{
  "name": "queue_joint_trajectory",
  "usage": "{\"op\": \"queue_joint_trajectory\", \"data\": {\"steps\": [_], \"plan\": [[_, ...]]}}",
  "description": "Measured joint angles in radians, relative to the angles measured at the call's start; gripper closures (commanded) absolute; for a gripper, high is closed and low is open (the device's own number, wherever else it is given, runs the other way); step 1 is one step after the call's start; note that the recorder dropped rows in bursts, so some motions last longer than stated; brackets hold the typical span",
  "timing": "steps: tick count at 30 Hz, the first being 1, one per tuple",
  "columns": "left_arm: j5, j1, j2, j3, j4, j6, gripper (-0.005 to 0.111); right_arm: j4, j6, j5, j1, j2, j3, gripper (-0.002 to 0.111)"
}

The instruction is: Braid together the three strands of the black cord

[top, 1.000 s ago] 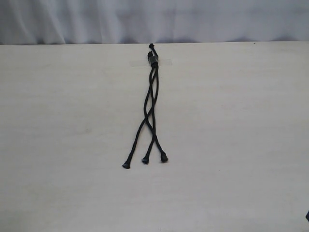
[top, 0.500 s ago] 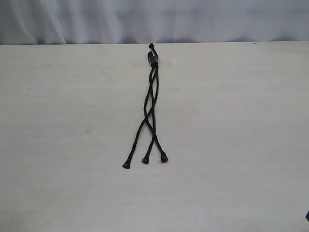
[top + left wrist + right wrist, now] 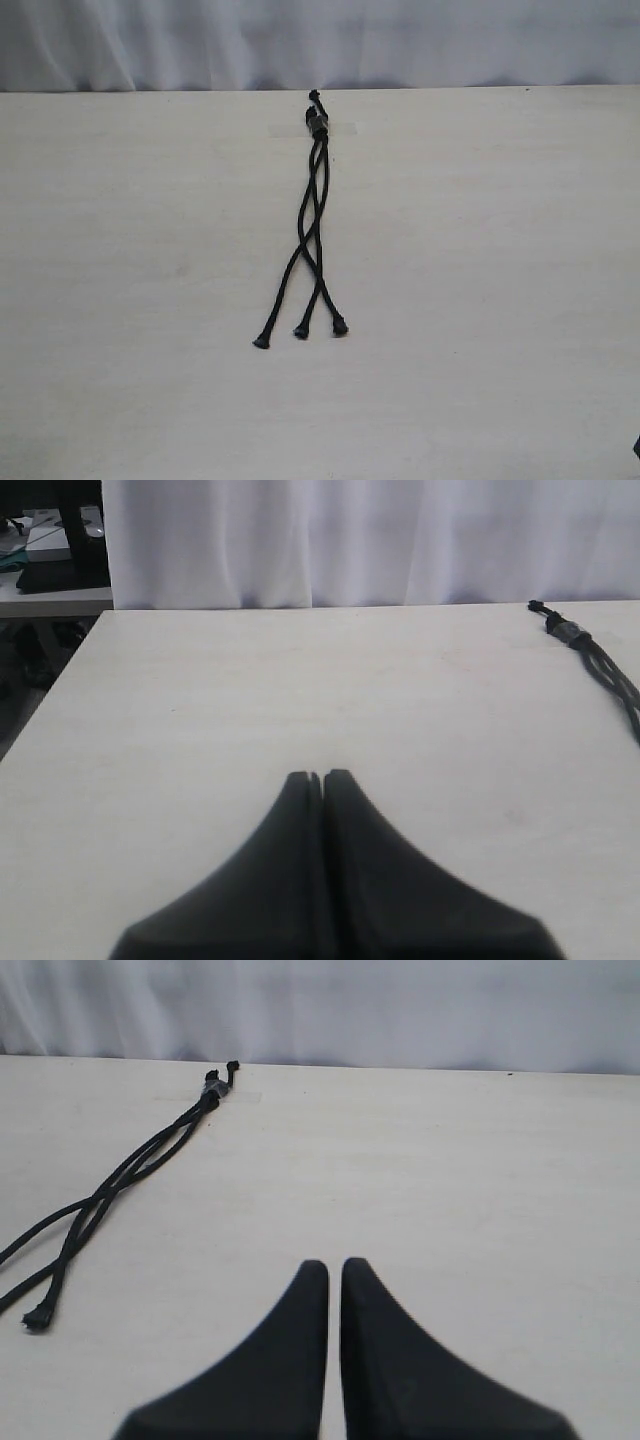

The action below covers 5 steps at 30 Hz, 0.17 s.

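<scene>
The black cord (image 3: 312,215) lies flat on the pale table, its knotted head (image 3: 318,122) at the far edge under a strip of clear tape. The three strands cross each other a couple of times, then fan out to knobbed tips (image 3: 300,333) nearer the front. Neither gripper appears in the exterior view. In the left wrist view my left gripper (image 3: 316,776) is shut on nothing, with the cord head (image 3: 565,630) far off to one side. The right gripper (image 3: 334,1265) has its fingers almost together, holding nothing, well away from the cord (image 3: 140,1165).
A white curtain (image 3: 320,40) hangs behind the table's far edge (image 3: 150,91). In the left wrist view the table's side edge (image 3: 60,675) shows, with clutter on a shelf (image 3: 50,550) beyond it.
</scene>
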<state>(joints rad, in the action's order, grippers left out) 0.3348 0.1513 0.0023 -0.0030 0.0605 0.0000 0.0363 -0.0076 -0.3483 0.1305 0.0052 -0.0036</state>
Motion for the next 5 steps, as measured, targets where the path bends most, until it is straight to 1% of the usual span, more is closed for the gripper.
{"op": "queue_joint_trajectory", "data": {"steps": [5], "plan": [[0.000, 0.000, 0.000, 0.000, 0.000, 0.000, 0.107, 0.000, 0.000, 0.000, 0.000, 0.000, 0.000, 0.104]]}}
